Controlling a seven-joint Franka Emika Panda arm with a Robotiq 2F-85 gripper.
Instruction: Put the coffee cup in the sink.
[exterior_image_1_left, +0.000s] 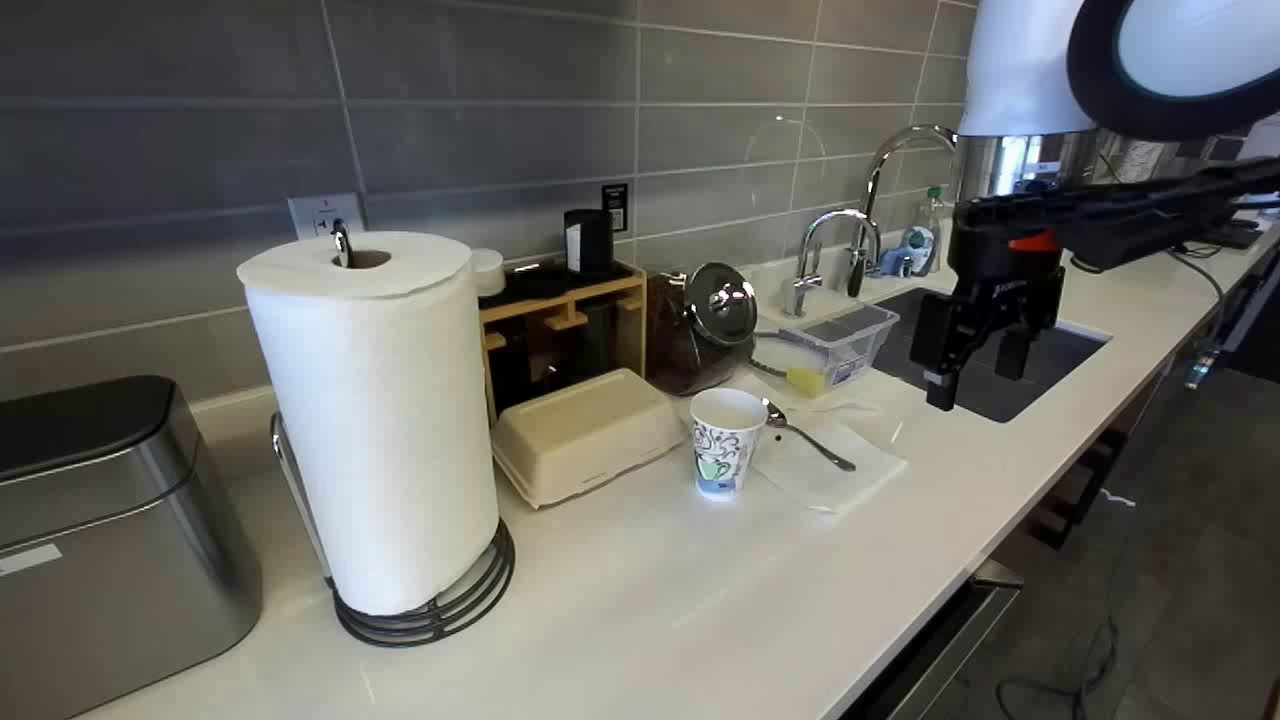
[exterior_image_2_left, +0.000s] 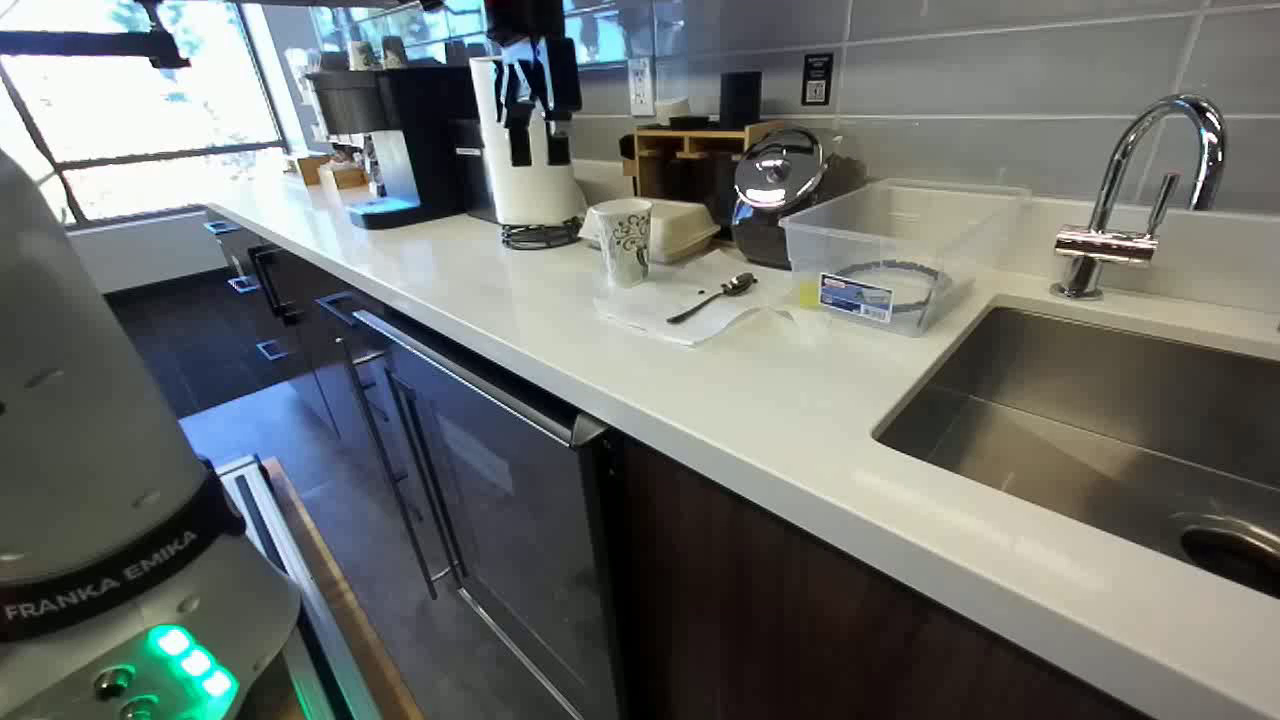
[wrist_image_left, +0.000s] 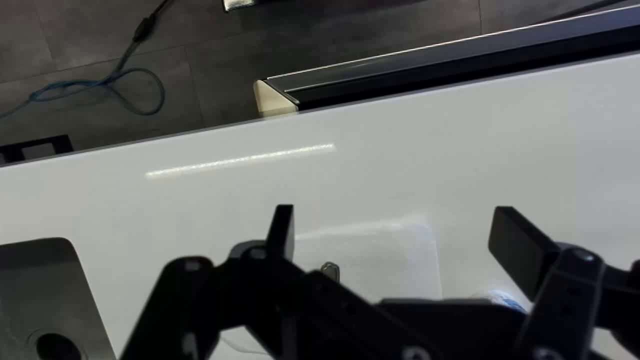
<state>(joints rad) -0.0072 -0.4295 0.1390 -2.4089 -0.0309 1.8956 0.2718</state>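
All positions are taken from the cup (exterior_image_1_left: 725, 445). It stands upright on the counter (exterior_image_1_left: 680, 610), mouth up, dark swirls printed on its side. The pincer (wrist_image_left: 393, 212) is set wide, its two fingers (wrist_image_left: 520, 245) well apart, and hangs in the air above the level of the cup, well apart from it and offset toward the counter's front edge. In both exterior views its fingertips point down. In the wrist view only a small blue-and-white part of the cup shows, near the finger farther from the sink (exterior_image_2_left: 1130, 370); the pincer itself masks the rest. Exact height over the cup cannot be read. A napkin (exterior_image_1_left: 805, 482) lies spread just beside the cup, on its sink side; whether the two touch cannot be told. On the napkin, near the cup, rests a spoon (exterior_image_2_left: 715, 297), bowl toward the wall (exterior_image_1_left: 500, 130). Past the napkin from the cup stands a clear tub (exterior_image_2_left: 860, 250), and past that, well apart from the cup, lies the sink, with a tap (exterior_image_2_left: 1105, 245) on its wall side. Toward the wall from the cup are a pale box (exterior_image_1_left: 590, 430), near it, and a dark jar (exterior_image_1_left: 685, 345). A towel roll (exterior_image_1_left: 375, 430) stands upright on the side of the cup away from the sink, farther off than the box.
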